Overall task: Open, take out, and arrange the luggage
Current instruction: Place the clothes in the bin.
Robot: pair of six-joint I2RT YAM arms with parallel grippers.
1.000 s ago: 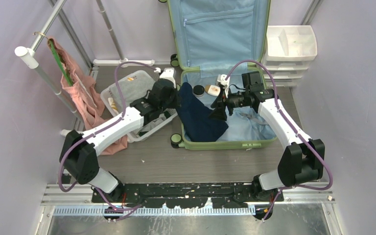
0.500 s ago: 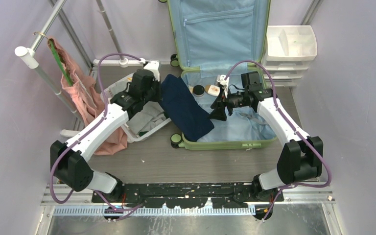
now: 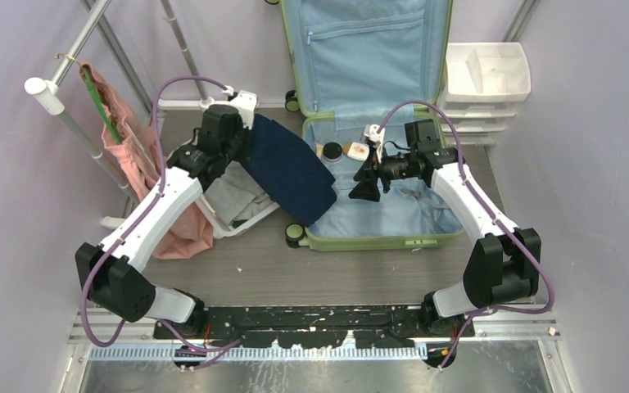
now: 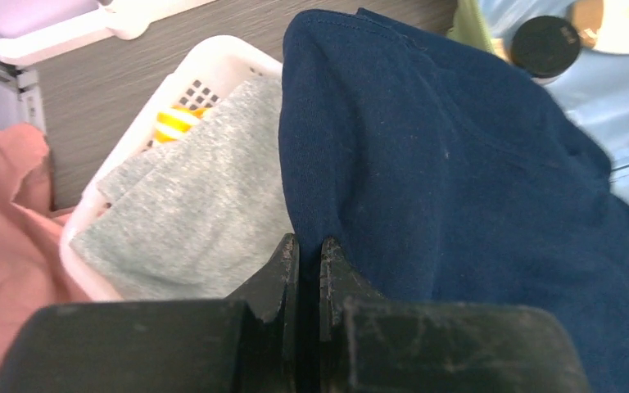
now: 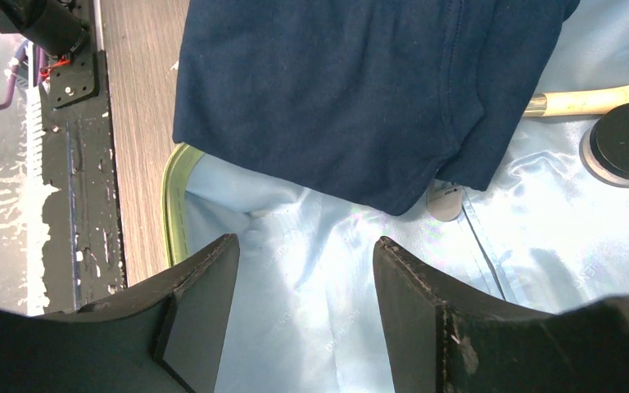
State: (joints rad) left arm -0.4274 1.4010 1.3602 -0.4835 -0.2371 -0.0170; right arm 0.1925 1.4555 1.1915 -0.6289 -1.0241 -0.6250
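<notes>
The luggage, a light-green suitcase, lies open with its pale blue lid standing upright at the back. My left gripper is shut on a navy garment. The cloth hangs from it across the suitcase's left rim, partly over the white basket. In the left wrist view the jaws pinch the navy fabric above a folded grey cloth. My right gripper hovers open over the blue lining, nothing between its fingers.
A black-lidded jar and a small tan item lie at the back of the suitcase. A pink garment hangs from the rack on the left. White drawers stand at the back right.
My left arm swung left and back, pulling the navy garment out of the suitcase toward the basket. The right arm has barely moved.
</notes>
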